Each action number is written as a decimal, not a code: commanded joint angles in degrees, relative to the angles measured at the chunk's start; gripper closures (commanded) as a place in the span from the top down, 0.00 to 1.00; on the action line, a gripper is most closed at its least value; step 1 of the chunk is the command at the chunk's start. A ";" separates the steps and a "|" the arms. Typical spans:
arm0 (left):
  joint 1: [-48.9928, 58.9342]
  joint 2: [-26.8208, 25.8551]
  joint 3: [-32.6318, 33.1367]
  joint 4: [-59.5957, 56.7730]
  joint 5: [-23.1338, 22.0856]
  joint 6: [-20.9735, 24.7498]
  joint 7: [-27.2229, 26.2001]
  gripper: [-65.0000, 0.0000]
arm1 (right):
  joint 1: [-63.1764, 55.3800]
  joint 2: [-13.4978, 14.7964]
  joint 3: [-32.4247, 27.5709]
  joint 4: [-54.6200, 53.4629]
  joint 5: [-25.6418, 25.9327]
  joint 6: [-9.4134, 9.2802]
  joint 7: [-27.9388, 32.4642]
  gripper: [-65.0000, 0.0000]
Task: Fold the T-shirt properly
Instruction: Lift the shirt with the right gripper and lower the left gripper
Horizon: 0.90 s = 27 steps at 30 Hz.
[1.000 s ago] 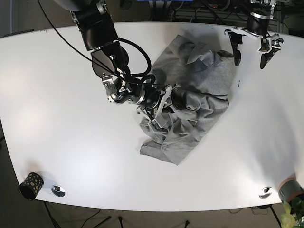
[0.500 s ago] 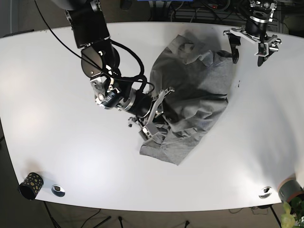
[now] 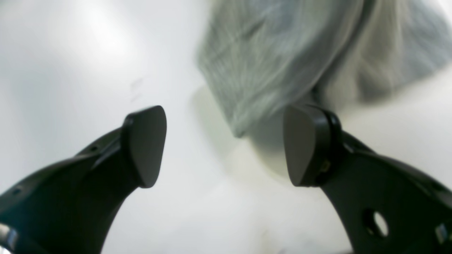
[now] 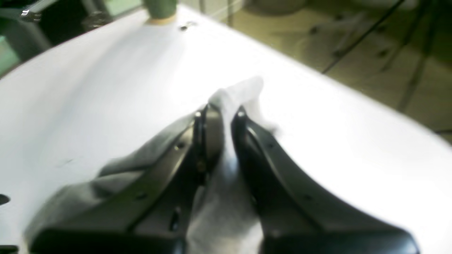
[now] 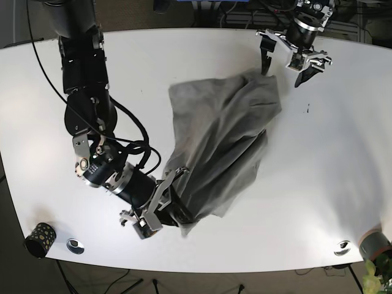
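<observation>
1. Jaws of the right gripper (image 4: 222, 123) are pinched shut on a fold of the T-shirt (image 5: 226, 147), apparently to drag it open toward the near edge of the table (image 5: 343, 159).
2. Spread wide with nothing between them, the left gripper (image 3: 226, 144) hovers by the shirt's far corner, likely ready to pin it.
3. Grey and rumpled, the shirt stretches diagonally across the table's middle.

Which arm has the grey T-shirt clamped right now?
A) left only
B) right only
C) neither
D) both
B: the right gripper is pinched shut on a fold of the grey T-shirt, while the left gripper hangs open over the white table, its fingers holding nothing.
</observation>
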 commanded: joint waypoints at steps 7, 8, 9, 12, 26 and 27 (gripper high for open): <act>-4.15 -0.39 5.69 -2.65 3.08 0.40 -1.50 0.74 | 7.86 5.70 0.14 2.95 0.66 0.12 1.46 0.00; -5.03 -0.39 6.21 -3.09 3.08 0.40 -1.50 0.74 | 8.39 6.14 0.14 3.04 0.66 0.12 1.46 0.00; -6.61 -0.39 7.00 -3.36 3.08 0.40 -1.50 0.74 | 9.36 6.67 0.05 3.13 0.92 0.20 1.46 0.00; -8.89 -0.39 9.03 -5.82 3.08 0.40 -1.50 0.74 | 11.99 8.87 0.40 2.77 4.61 0.20 1.46 0.00; -19.79 1.37 20.10 -11.36 2.91 0.67 -1.59 0.74 | 19.99 15.72 0.40 2.69 7.07 0.12 1.46 0.00; -20.32 1.99 20.28 -11.53 2.99 0.67 -1.50 0.74 | 20.61 16.25 0.40 2.69 7.07 0.12 1.46 0.00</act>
